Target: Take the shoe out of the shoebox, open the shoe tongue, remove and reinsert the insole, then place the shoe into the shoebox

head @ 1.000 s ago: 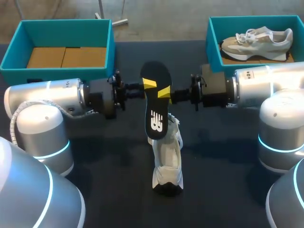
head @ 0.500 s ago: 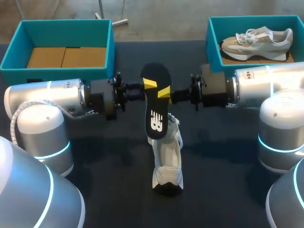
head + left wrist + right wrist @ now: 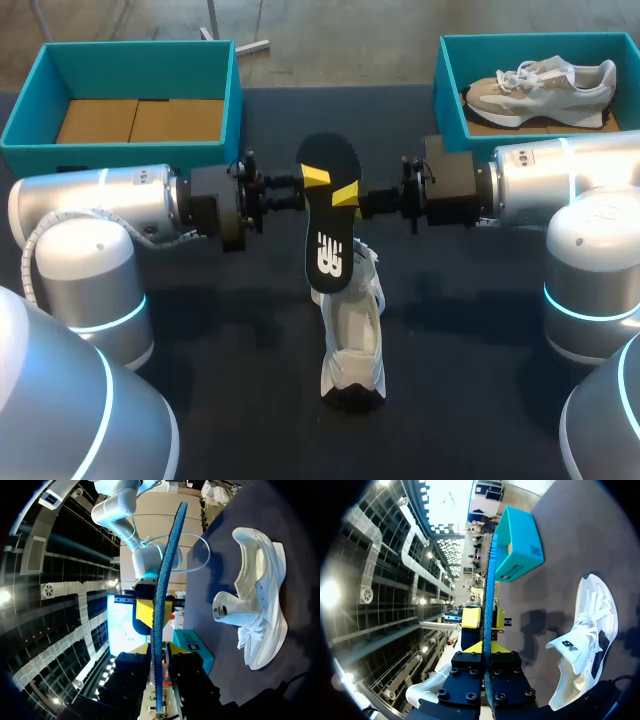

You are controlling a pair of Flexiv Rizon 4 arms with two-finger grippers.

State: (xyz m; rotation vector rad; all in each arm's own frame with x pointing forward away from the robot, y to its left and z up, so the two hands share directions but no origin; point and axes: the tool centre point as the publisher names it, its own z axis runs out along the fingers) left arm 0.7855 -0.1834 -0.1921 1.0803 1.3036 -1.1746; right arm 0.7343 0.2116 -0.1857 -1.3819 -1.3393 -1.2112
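Insole [image 3: 328, 215] held aloft
Left gripper [image 3: 312, 177] and right gripper [image 3: 345, 194] are each clamped on its far part — white shoe [image 3: 352, 340] is laid below on the table [image 3: 220, 340].

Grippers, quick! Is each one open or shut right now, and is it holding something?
Left gripper: shut on the insole, pinching one edge.
Right gripper: shut on the same insole, pinching the opposite edge.

Black insole [image 3: 328, 215] aloft; white shoe [image 3: 352, 340] lying below.
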